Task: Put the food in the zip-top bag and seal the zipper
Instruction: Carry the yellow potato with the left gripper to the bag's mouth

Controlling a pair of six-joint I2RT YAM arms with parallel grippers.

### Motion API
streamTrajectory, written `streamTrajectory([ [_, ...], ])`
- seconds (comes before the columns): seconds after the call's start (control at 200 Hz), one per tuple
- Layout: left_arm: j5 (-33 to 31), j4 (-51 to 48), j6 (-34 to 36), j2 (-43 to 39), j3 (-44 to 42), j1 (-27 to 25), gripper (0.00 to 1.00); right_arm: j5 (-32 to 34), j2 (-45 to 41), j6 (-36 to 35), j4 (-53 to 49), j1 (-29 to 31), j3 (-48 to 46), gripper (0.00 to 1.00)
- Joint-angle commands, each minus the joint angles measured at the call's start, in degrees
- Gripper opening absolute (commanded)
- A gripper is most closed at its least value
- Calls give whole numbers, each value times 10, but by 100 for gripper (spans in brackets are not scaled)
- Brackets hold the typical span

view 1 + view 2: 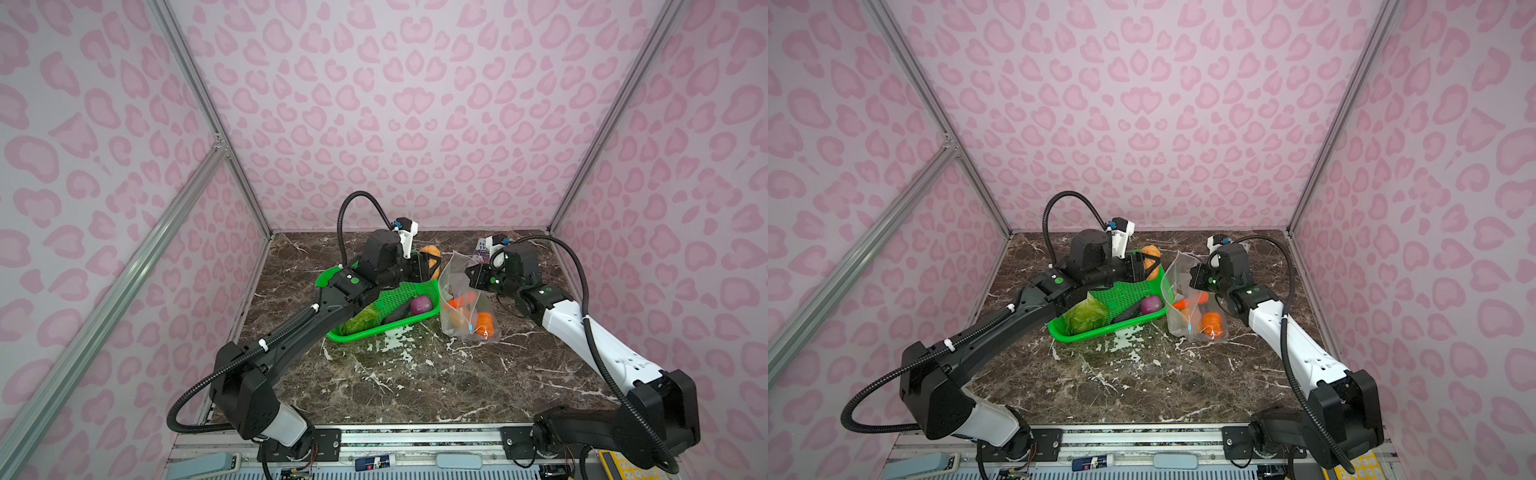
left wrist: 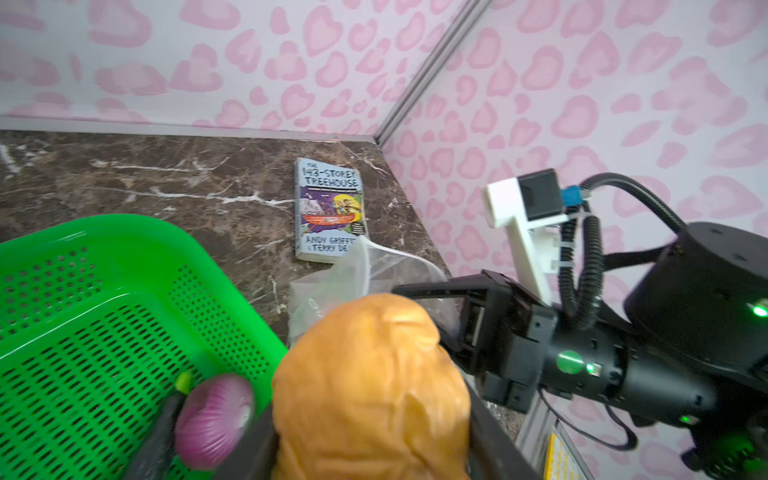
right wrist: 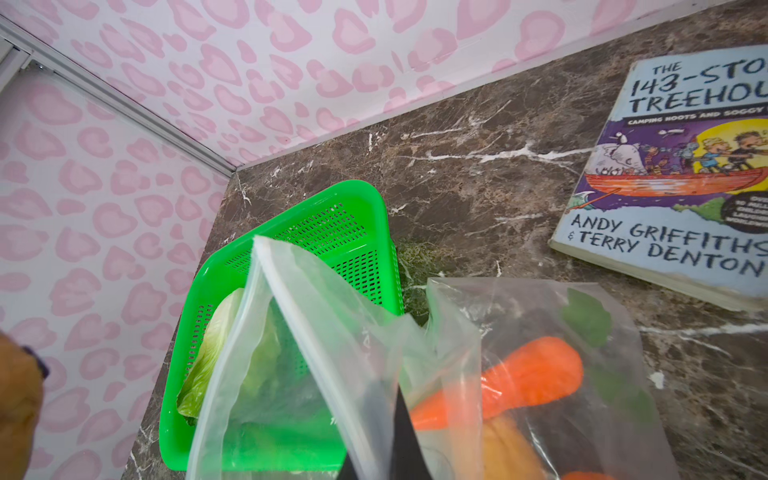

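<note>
Below, seemingly scuffed marble tabletop [image 1: 415,395]; pink-spotted walls [image 1: 415,104].

Looks like a robot lab test cell imo: pink-print panels [image 1: 415,104] on alu extrusion struts [image 1: 195,83], fake-marble tabletop [image 1: 395,386] boxed in, robot arms [image 1: 291,328] bolted to a rail [image 1: 415,434] along bottom edge of pic, loose wiring [image 1: 313,451] there too.

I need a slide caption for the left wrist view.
Left gripper holds the golden bread roll beside the green basket, near the open bag.
</note>
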Motion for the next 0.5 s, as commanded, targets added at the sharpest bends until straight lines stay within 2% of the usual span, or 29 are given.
streamTrajectory([
  [0.0, -10, 54, -10, 1, 7, -22, 51, 12, -10, 8, 17, 0, -6, 0],
  [0.285, -22, 119, -44, 57, 19, -72, 51, 18, -41, 38, 34, 0, -37, 0],
  [0.495, -35, 117, -56, 97, 19, -88, 51, 19, -55, 48, 45, -2, -54, 0],
])
